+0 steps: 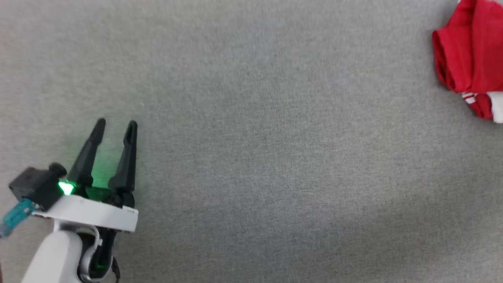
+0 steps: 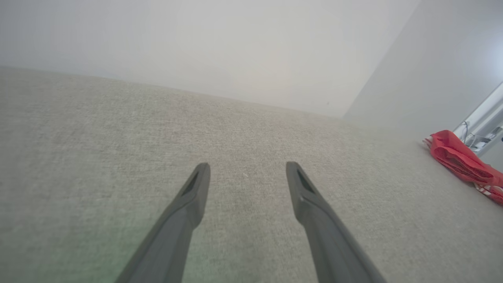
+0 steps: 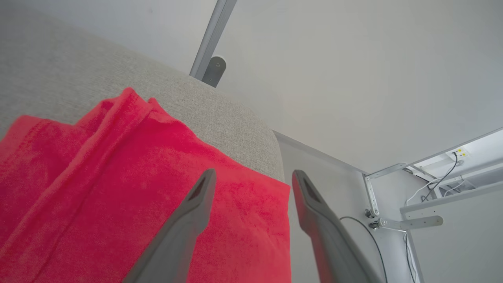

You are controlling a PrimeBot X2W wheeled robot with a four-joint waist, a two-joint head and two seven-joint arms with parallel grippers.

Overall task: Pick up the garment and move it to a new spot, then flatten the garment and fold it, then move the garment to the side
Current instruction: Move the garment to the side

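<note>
The garment (image 1: 471,51) is seen lying in folds at the far right of the grey surface (image 1: 251,157), near its edge. The right gripper (image 3: 254,171) is held just over it, fingers spread, nothing gripped. The left gripper (image 1: 117,122) is held well apart from it, likewise spread and empty, above bare surface.

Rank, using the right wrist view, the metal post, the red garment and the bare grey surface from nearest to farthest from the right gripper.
1. Red garment: right under the right gripper, lower left.
2. Bare grey surface: beyond the garment, upper left.
3. Metal post: behind the surface's far edge, top centre.
</note>
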